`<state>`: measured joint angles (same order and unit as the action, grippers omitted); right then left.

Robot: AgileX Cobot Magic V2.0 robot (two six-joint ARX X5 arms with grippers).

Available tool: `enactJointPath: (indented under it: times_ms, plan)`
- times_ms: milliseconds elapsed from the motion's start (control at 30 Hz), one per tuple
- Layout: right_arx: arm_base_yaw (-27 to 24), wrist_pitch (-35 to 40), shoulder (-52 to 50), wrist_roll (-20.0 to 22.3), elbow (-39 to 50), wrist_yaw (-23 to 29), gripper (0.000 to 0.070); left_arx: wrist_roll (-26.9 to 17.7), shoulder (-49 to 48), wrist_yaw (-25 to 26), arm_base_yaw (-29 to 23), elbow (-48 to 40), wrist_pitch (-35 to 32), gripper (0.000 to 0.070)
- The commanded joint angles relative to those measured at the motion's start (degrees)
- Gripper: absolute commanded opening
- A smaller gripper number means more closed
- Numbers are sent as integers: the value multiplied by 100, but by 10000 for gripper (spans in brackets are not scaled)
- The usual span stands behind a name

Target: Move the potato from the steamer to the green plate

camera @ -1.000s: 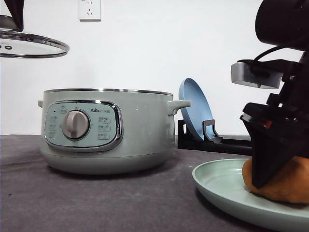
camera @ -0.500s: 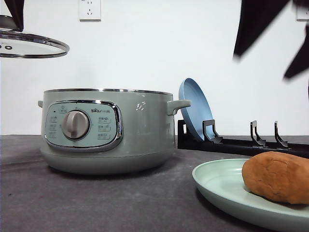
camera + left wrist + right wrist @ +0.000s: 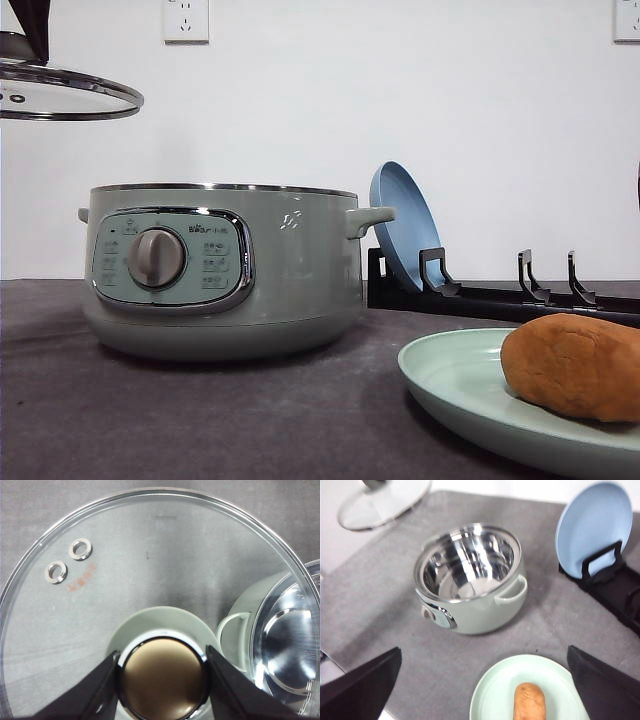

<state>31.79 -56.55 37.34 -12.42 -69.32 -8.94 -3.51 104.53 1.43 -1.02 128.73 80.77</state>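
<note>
Orange-brown and matte, the potato (image 3: 575,366) lies on the green plate (image 3: 450,385), touching nothing else; the plate sits on the grey desk (image 3: 200,420) just right of the steamer (image 3: 222,270). The steamer stands open (its steel bowl shows bare in the right wrist view). The left end effector (image 3: 162,672) is clamped on the knob (image 3: 163,679) of the glass lid (image 3: 125,580), held in the air. The right end effector (image 3: 485,680) has its fingers spread wide, high above the plate. A blue plate (image 3: 403,225) leans in a black rack (image 3: 480,295).

Left pincer (image 3: 162,672) clamped on lid knob (image 3: 163,677) (held aloft); right pincer (image 3: 485,690) spread wide.
</note>
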Motion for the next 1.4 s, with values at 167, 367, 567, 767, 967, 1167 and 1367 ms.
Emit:
enactJointPath:
  times_ms: [167, 367, 567, 767, 967, 1167, 1367]
  plan:
    - [31, -232, -326, -69, -100, 171, 694, 67, -101, 11, 22, 267, -222, 0]
    - [31, -272, -345, -69, -99, 186, 694, 123, -101, 11, 121, 267, -215, 0]
    - [31, -265, -338, -69, -98, 189, 694, 160, -101, 13, 436, 267, -219, 0]
    - [31, -263, -338, -69, -98, 190, 694, 165, -101, 12, 1038, 267, -232, 0]
    - [31, -263, -338, -69, -98, 192, 694, 158, -101, 12, 1783, 267, -250, 0]
    - [31, -265, -338, -69, -98, 192, 694, 110, -101, 11, 2412, 267, -323, 0]
    - [31, -267, -338, -69, -98, 189, 694, 70, -96, 9, 2741, 267, -414, 0]
